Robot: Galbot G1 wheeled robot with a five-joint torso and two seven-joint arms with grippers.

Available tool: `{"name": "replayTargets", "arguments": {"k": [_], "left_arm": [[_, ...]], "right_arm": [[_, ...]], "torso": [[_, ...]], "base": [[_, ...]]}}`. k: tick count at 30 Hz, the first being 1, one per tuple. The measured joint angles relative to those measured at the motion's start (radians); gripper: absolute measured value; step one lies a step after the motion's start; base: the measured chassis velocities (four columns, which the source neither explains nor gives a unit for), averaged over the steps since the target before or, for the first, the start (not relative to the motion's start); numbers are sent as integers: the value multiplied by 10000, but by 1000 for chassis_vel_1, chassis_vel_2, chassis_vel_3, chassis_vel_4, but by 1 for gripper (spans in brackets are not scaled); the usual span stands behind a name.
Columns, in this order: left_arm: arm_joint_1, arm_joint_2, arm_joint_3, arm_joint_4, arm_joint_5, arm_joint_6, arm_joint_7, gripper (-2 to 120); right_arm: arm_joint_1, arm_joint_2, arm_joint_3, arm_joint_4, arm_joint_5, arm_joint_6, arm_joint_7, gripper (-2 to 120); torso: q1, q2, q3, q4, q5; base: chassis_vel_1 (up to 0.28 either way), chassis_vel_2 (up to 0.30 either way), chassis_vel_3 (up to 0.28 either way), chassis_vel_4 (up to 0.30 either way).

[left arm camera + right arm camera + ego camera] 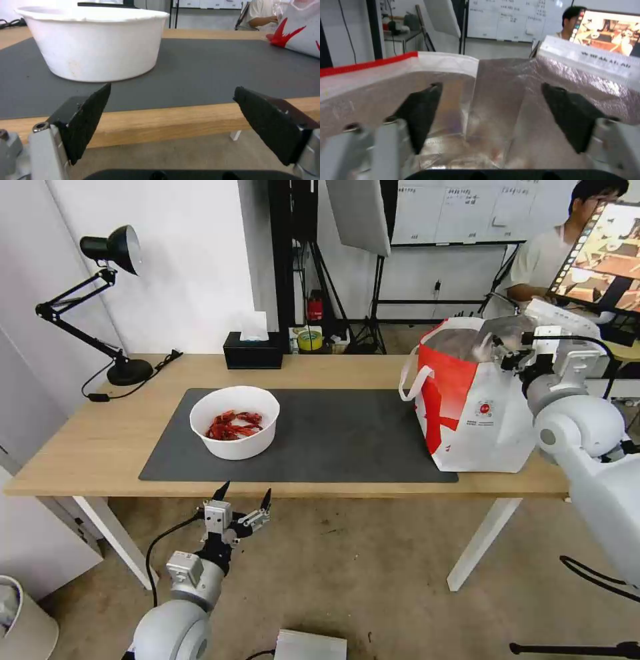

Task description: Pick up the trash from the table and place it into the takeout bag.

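Observation:
A white round bowl [234, 421] of red shells stands on the left part of the dark grey mat [333, 437] on the light-wood table [100, 447]. My left gripper [243, 495] hangs open just below and in front of the table's front edge, facing the bowl [96, 42]; in the left wrist view, the left gripper [172, 87] has nothing between its fingers. The white-and-red takeout bag [470, 413] stands at the table's right end. My right gripper [510, 352] sits at its open mouth. In the right wrist view, the right gripper [491, 86] is open and empty over the silver foil lining [496, 105].
A black tissue box [252, 351] sits at the table's back edge. A black desk lamp [110, 250] and its cable occupy the back left corner. A monitor [600, 253] stands behind the bag. A white bin [20, 620] is on the floor at left.

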Motion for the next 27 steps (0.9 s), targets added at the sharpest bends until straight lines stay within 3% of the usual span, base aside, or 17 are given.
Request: {"name": "replayTargets", "arguments": {"k": [5, 16, 27], "left_arm": [[-58, -7, 33, 7, 13, 5, 3, 100], [-96, 41, -51, -18, -145, 51, 0, 100], [-101, 53, -221, 18, -197, 53, 0, 100]], "right_arm": [[7, 34, -26, 12, -47, 290, -129, 99], [296, 190, -174, 224, 908, 1708, -1251, 100], [-826, 74, -391, 1686, 1529, 1759, -2219, 100]], "torso": [[0, 0, 0, -1, 1], [1, 0, 0, 1, 0], [0, 1, -1, -2, -1]], "base": [[0, 0, 0, 0], [0, 0, 0, 0], [0, 0, 0, 0]]}}
